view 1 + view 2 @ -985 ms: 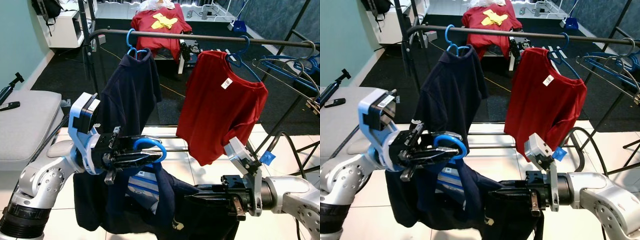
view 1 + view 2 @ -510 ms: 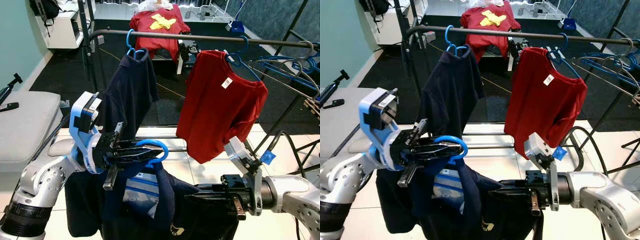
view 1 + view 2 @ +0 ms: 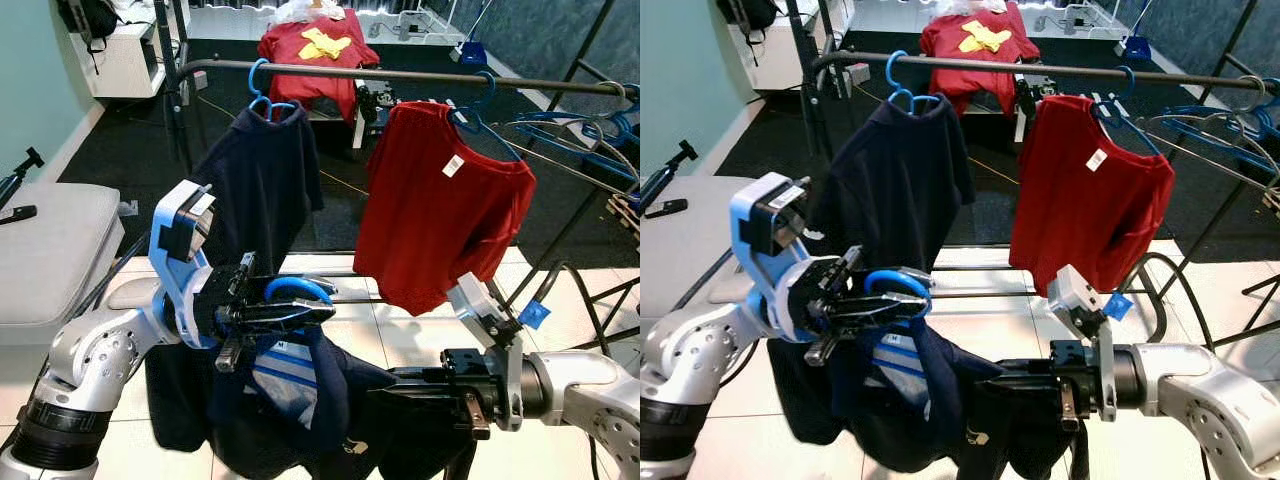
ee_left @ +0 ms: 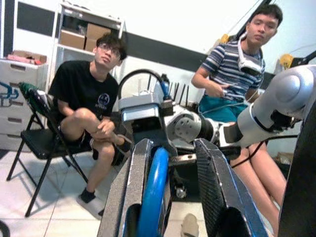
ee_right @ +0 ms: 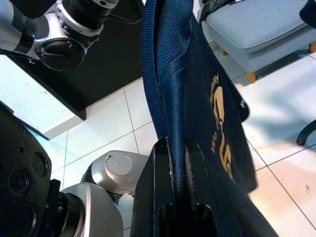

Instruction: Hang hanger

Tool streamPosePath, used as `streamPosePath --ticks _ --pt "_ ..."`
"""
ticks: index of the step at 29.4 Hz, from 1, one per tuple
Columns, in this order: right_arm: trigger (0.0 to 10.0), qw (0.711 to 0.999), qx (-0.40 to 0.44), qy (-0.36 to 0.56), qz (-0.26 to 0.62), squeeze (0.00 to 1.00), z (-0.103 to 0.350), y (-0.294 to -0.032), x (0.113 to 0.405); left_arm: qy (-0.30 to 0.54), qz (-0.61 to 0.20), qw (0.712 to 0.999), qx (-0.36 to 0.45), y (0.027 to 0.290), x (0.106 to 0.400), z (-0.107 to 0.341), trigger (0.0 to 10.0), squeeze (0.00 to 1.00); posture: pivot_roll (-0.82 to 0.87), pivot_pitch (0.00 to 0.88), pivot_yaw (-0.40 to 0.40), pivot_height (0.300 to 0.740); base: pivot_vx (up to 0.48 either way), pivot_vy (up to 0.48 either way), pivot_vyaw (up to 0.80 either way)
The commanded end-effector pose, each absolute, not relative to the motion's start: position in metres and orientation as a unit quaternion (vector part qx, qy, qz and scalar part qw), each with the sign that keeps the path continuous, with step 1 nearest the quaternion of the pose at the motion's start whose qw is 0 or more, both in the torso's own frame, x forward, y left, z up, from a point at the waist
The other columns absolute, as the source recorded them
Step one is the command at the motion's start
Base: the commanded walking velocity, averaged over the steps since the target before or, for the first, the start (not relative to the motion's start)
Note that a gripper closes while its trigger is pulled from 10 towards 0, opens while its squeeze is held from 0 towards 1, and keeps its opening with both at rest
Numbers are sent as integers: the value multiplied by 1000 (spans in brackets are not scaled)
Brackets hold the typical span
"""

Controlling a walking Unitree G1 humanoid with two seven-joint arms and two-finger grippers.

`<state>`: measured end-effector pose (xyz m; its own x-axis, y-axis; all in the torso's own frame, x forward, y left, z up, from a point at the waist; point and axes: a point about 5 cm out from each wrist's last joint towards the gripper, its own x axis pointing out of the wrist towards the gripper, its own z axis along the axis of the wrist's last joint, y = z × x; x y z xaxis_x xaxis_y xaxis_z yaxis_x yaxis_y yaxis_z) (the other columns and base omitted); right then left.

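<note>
My left gripper (image 3: pixel 308 312) is partly open around the hook of a blue hanger (image 3: pixel 293 290), held level in front of me below the rail. A navy shirt (image 3: pixel 300 400) with a blue-and-white striped lining hangs from that hanger. In the left wrist view the hanger (image 4: pixel 153 192) runs between the two fingers. My right gripper (image 3: pixel 388 386), lower and to the right, is shut on the shirt's edge (image 5: pixel 197 89). Beyond stands the black clothes rail (image 3: pixel 400 75), which carries a navy shirt (image 3: pixel 265 170) and a red shirt (image 3: pixel 440 200), each on a blue hanger.
A grey cushioned bench (image 3: pixel 50 250) stands at the left. Bare blue hangers (image 3: pixel 580 130) hang at the right end of the clothes rail. A red shirt with yellow print (image 3: pixel 320 45) lies farther back. One person sits and another stands in the left wrist view.
My left forearm has turned and shifted slightly right with the hanger still held. The navy shirt on the rail has swung out to the left. The right arm has stayed put.
</note>
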<state>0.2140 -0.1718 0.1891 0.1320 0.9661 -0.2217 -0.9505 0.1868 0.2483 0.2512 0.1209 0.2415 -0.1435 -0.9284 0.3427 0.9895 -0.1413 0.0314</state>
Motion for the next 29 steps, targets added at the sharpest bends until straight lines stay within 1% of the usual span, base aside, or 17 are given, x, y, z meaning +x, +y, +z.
streamPosePath --ticks 1,12,13,24,29 --pt "0 750 23 162 641 0 192 -172 213 -139 -747 641 -108 113 249 244 10000 0 -49 77 -41 740 0 0 0" --pt "0 751 22 162 640 0 193 -172 214 -156 -730 656 -109 108 254 246 10000 0 -49 79 -41 740 0 0 0" --pt "0 751 22 161 640 0 193 -172 214 -155 -730 657 -111 108 255 246 0 0 -50 79 -40 740 0 0 0" --pt "0 752 19 161 638 0 195 -174 215 -144 -740 649 -103 110 253 243 0 0 -53 72 -42 740 0 0 0" --pt "0 761 15 152 631 0 197 -176 218 -146 -735 656 -91 113 254 244 0 0 -51 63 -43 740 0 0 0"
